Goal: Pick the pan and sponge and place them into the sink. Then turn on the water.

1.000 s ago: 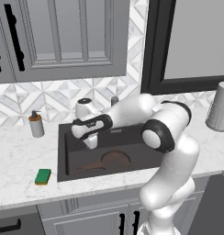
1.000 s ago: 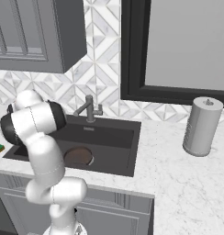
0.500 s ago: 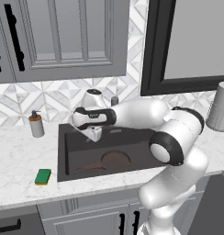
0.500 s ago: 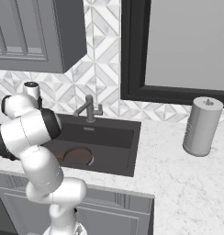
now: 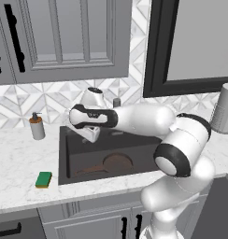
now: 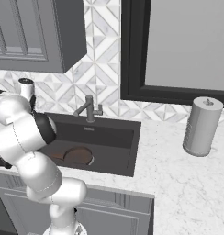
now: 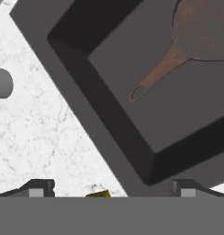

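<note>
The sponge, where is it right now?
In the left base view the sponge lies on the counter just left of the sink, near the front edge. The pan is already in the sink.

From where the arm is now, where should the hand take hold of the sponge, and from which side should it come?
Probably from straight above. The sponge lies flat, green face up, on the counter left of the sink, with free space around it. Close the fingers across its two long side edges, the narrower span. The hand is open above the sink's left part and must first move out over the counter.
</note>
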### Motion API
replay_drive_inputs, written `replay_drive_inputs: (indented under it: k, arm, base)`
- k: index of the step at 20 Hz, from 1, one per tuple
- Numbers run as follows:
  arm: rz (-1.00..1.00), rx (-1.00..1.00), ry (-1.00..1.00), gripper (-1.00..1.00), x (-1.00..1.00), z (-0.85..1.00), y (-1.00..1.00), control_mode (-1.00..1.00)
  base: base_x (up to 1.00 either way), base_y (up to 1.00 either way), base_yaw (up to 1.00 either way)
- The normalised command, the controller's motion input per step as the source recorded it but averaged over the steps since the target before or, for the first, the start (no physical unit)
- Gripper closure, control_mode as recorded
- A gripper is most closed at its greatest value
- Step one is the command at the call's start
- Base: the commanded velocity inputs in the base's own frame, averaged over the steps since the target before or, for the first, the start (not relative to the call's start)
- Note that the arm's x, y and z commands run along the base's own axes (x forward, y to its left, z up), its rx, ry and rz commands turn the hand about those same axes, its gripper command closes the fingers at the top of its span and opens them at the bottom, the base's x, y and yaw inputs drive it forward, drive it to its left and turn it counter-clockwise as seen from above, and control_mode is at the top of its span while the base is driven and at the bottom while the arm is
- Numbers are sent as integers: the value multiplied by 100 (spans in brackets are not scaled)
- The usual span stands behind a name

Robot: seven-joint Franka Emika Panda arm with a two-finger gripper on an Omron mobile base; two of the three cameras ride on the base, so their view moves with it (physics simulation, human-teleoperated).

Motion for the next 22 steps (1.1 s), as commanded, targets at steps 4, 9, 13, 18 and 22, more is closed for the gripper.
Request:
replay_drive_inputs:
  k: [4,9,13,18,22]
  arm:
    - [15,-8,0,-100,-50,0,71,-100]
    - [13,-11,0,-100,-64,0,56,-100]
    - [14,-10,0,-100,-66,0,39,-100]
    - [10,-1,0,-100,-24,0,5,-100]
    - [10,-4,1,-100,-2,-7,2,-100]
  base:
    - [0,0,0]
    - [0,0,0]
    - [0,0,0]
    - [0,0,0]
    - [0,0,0]
